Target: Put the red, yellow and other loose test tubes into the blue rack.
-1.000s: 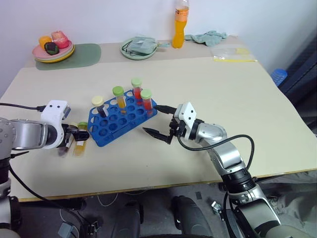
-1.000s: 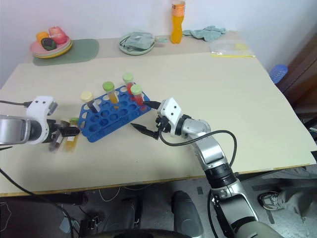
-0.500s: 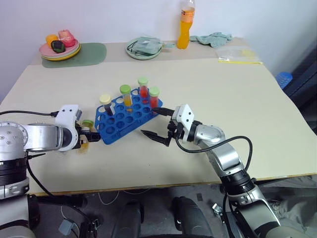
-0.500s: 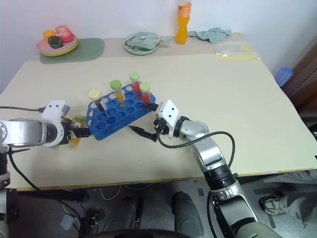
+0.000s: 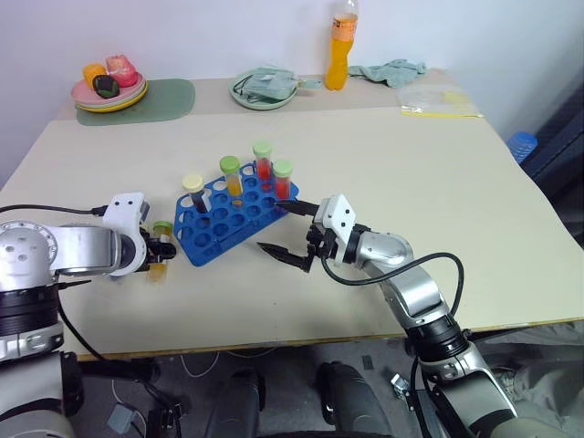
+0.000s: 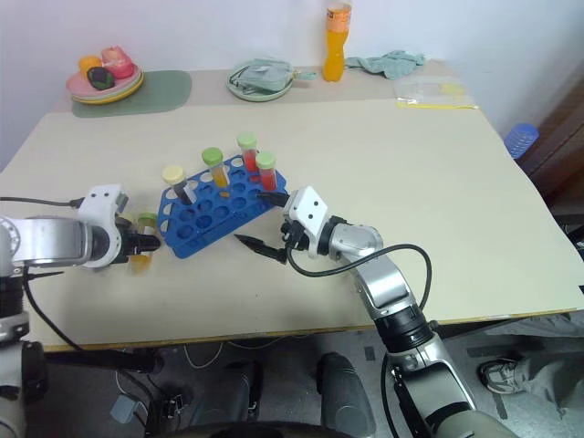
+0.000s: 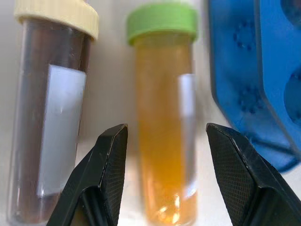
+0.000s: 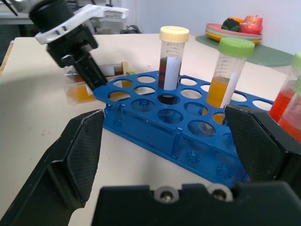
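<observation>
The blue rack (image 5: 222, 228) stands left of the table's middle and holds several capped test tubes upright: a dark one (image 5: 193, 192), a yellow one (image 5: 230, 175) and two red ones (image 5: 264, 159). Just left of the rack a yellow test tube (image 7: 164, 141) with a green cap lies on the table beside a dark maroon one (image 7: 47, 122) with a cream cap. My left gripper (image 5: 162, 248) points down over the yellow tube, a finger (image 7: 110, 174) on each side, narrowly open. My right gripper (image 5: 272, 226) stands wide open at the rack's near right corner, empty.
At the back stand an orange drink bottle (image 5: 344, 46), a green plate with a cloth (image 5: 266, 88), stacked plates with toy food (image 5: 109, 88) on a green mat, a teal cloth (image 5: 388, 69) and a plastic bag (image 5: 434, 99). The table's front edge runs close below both arms.
My left gripper's fingers have drawn closer together around the lying yellow tube, and the hand has settled slightly toward it. The right gripper has held still. The camera view shifted.
</observation>
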